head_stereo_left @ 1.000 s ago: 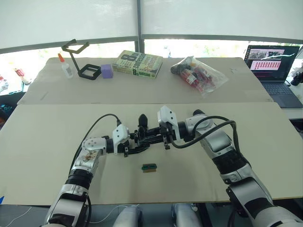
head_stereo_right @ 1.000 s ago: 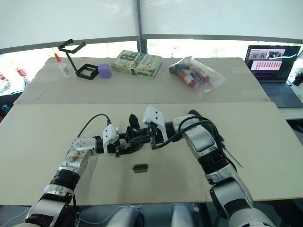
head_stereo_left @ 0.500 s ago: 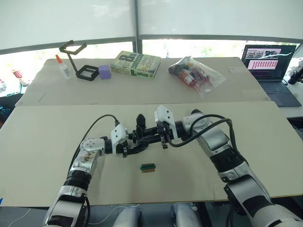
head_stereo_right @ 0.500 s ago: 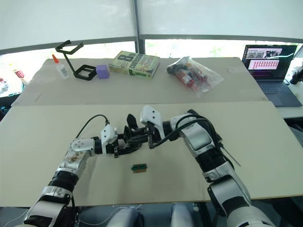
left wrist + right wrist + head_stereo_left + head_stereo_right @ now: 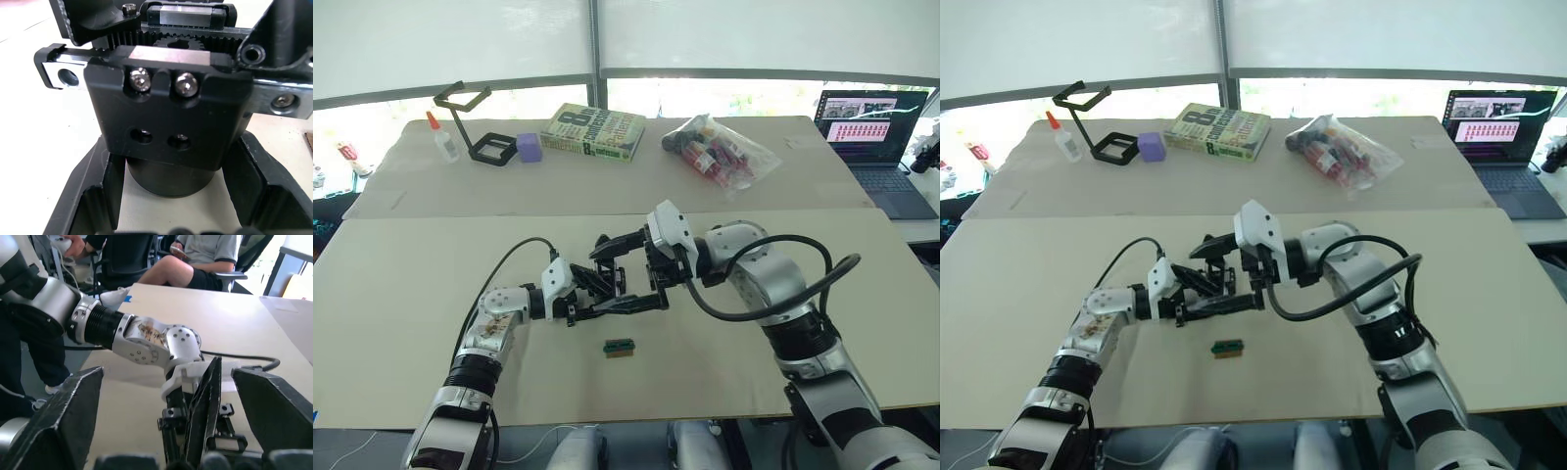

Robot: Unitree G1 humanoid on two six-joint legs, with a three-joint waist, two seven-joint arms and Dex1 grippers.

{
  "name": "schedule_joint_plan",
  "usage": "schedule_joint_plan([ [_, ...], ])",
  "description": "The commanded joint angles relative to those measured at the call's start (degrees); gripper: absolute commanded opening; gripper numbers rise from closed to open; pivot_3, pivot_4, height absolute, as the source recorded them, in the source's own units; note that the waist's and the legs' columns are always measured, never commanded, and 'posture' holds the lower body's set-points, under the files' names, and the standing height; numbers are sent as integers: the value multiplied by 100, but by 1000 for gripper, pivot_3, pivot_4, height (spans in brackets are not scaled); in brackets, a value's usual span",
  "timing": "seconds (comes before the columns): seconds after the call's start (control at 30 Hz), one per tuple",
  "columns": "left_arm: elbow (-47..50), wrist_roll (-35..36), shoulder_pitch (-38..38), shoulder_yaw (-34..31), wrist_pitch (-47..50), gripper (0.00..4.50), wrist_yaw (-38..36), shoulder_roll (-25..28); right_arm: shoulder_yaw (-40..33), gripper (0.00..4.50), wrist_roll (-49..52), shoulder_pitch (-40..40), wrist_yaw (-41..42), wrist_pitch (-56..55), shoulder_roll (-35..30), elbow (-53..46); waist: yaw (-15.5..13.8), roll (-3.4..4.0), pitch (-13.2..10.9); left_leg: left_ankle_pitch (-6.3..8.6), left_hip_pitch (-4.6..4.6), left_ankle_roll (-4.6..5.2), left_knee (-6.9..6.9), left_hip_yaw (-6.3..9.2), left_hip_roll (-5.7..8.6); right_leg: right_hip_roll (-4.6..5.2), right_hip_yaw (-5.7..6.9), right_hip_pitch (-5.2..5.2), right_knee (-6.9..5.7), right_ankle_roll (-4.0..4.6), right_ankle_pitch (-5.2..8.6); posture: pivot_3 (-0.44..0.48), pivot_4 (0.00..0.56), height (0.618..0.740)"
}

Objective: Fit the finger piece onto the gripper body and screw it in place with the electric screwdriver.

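My left gripper (image 5: 585, 300) is shut on the gripper body (image 5: 166, 122), a chunky black block with two silver screws, clamped by its round base just above the table. A black pointed finger piece (image 5: 205, 396) stands upright on top of that body. My right gripper (image 5: 613, 279) is open wide, one finger above the body and one below it, touching nothing. The electric screwdriver is out of view.
A tiny green-and-brown block (image 5: 620, 347) lies on the table just in front of the grippers. On the far table are a book (image 5: 597, 131), a plastic bag of items (image 5: 720, 152), a purple block (image 5: 530, 147), a black stand (image 5: 475, 122) and a laptop (image 5: 876, 132). Seated people (image 5: 195, 259) are beyond the table.
My right gripper has opened wide and let go of the finger piece, and its wrist has drawn back to the right. The left gripper still holds the body in place.
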State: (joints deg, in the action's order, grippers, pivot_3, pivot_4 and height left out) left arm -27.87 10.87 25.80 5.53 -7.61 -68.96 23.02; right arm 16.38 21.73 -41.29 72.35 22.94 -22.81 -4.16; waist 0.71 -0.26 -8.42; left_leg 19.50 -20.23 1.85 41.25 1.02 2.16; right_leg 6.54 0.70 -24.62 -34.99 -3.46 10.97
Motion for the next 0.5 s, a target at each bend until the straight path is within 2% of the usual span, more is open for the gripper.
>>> schedule_joint_plan([
  [0.03,-172,-39,-166,125,42,2294,-12,-65,-87,4463,-39,75,-126,-56,-73,-45,-1,0,0,0,1,0,0,0,0,0,0,0,-1,0,0,0,150,740],
  [0.2,-174,-35,-175,134,38,2294,-30,-62,64,4463,-47,96,-307,361,-96,-134,-2,0,0,0,1,-1,1,0,0,0,0,1,-1,0,0,0,150,740],
  [0.5,-214,-55,-141,152,26,2294,-58,-50,350,4463,-295,-333,-538,673,97,213,-2,0,0,-1,1,-1,1,1,0,0,0,1,-1,0,0,0,150,740],
])
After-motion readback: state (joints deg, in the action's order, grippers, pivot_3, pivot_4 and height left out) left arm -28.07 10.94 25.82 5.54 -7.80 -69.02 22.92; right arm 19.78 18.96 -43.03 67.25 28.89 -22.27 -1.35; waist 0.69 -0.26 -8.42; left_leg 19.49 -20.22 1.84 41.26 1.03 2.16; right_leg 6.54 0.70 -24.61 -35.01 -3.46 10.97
